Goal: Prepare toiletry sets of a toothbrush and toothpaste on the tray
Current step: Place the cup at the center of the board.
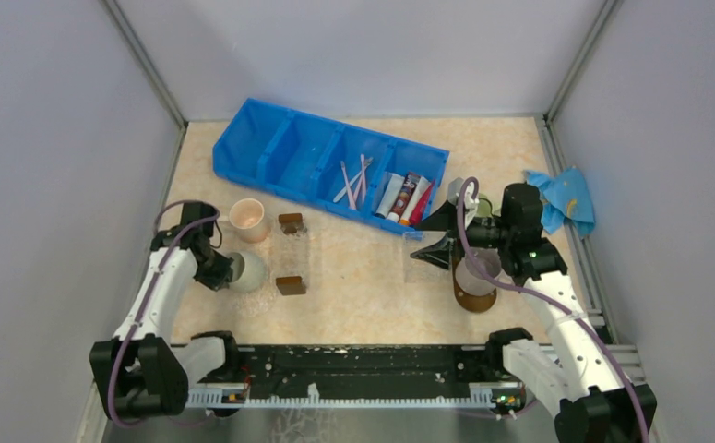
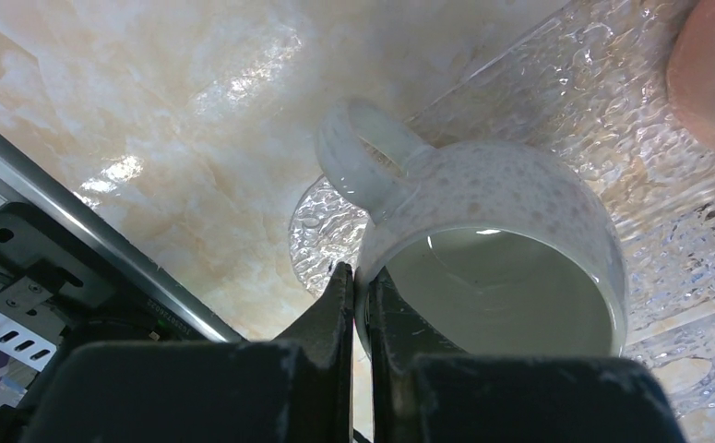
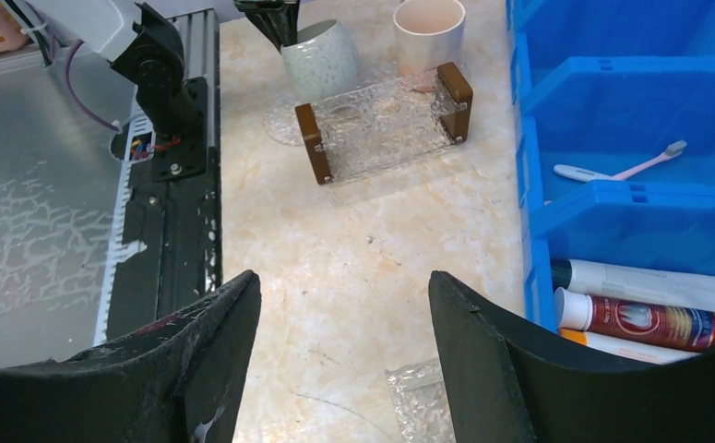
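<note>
- The desk (image 1: 363,277), a pale marbled surface, is walled on three sides by grey panels.
- The right arm (image 1: 556,305) is reached over the right part of the desk. The right jaws are held wide apart above a clear rippled sheet just beside the bin, with nothing between them.
- The left arm (image 1: 164,286) is bent toward the left side. The left jaws are closed on the rim of the speckled mug (image 2: 501,194), one finger inside and one outside.
- A blue bin (image 1: 312,157) with four compartments is set slantwise at the back of the desk.
- The tray (image 1: 474,299), a dark brown oval board, is seen at the right, in front of the bin's right end and largely covered by the right arm.
- A clear rippled dish (image 3: 386,120) with brown end blocks is placed just beside the two mugs.
- A blue cloth (image 1: 564,196) is crumpled at the far right.
- A pink mug (image 1: 246,218) is stood upright, close behind the speckled one.
- The toothpaste tubes (image 1: 404,197), white, red and dark, are laid side by side in the rightmost compartment.
- The toothbrushes (image 1: 353,180), pink and white, are laid crossed in the next compartment to the left.
</note>
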Controlling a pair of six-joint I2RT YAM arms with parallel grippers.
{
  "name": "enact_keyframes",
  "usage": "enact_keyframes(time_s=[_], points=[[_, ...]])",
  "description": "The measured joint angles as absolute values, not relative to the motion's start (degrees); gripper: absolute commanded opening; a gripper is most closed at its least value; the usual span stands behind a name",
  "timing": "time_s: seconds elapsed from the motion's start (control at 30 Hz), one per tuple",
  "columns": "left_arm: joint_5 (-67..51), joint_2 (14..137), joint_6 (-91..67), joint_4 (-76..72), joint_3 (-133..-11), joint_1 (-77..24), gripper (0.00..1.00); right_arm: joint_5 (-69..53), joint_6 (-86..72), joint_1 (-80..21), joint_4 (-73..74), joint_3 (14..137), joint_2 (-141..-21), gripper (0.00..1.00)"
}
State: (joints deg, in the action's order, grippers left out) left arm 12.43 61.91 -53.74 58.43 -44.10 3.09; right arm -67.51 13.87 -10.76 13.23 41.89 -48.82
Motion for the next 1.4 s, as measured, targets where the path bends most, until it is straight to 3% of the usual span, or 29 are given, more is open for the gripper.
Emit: enact_keyframes(time_s=[0.23, 0.8, 1.2, 1.4], points=[[12.43, 63.31, -52.66, 57.60, -44.10, 2.98, 0.16, -67.22, 13.89, -11.07, 13.23, 41.89, -48.82, 0.67], [9.39, 62.11, -51.59, 57.43, -47.83, 2.98, 0.65, -67.09, 13.96, -11.14, 13.30, 41.89, -48.82, 0.67], [2.44, 49.54, -49.15, 57.80, -56.53, 2.98, 0.70, -66.89, 14.55, -11.14, 13.34, 41.89, -48.82, 0.67], [-8.73, 39.18, -45.98, 42.74, -49.39, 2.98, 0.72, -66.22, 15.05, -11.14, 13.52, 41.89, -48.82, 0.67]])
